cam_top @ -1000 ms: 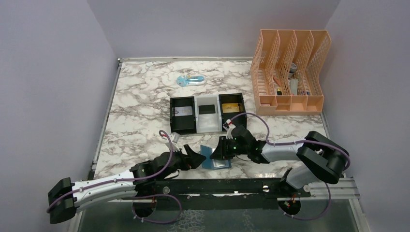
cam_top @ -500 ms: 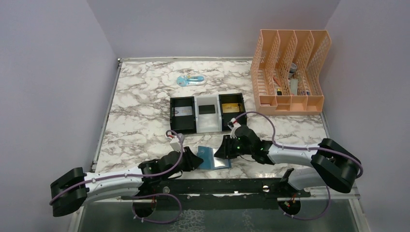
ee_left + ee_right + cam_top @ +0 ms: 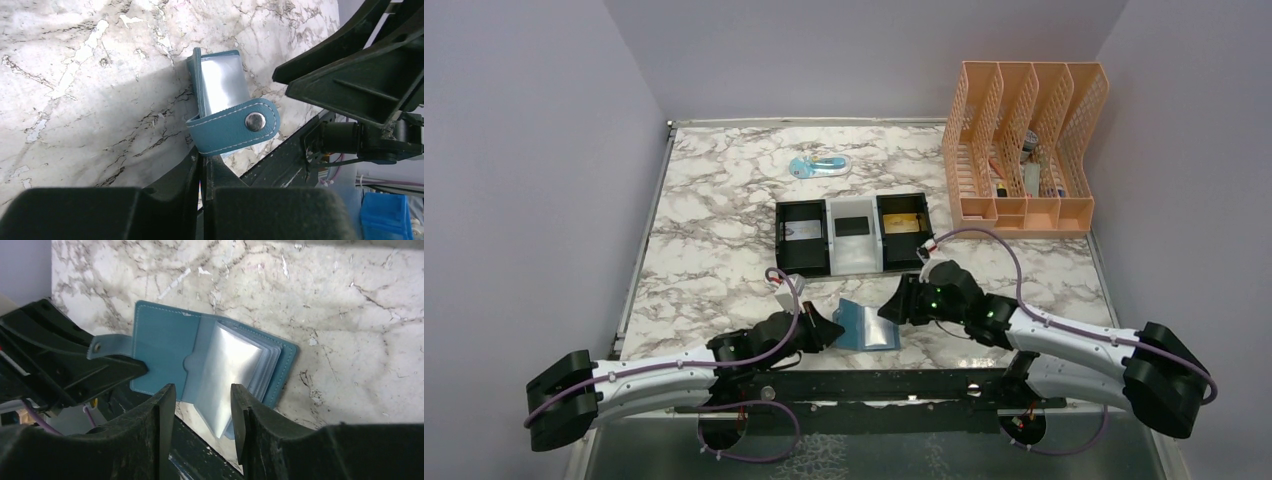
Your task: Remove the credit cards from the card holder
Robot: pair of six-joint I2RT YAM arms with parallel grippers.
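Lying open at the worktop's (image 3: 714, 230) near edge: teal card holder (image 3: 862, 326), clear sleeves (image 3: 235, 365) fanned.
Left end effector (image 3: 202, 167): clenched on its strap-side cover.
Right end effector (image 3: 200, 395): released, jaws spread just above the sleeves.
Step, as judged: reaching in for a card.
Next move calls for nipping one card's edge; none shows plainly.

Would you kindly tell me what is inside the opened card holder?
The card holder lies open, showing its teal lining and a stack of clear plastic sleeves. Glare whitens the top sleeve, so whatever the sleeves hold cannot be seen.
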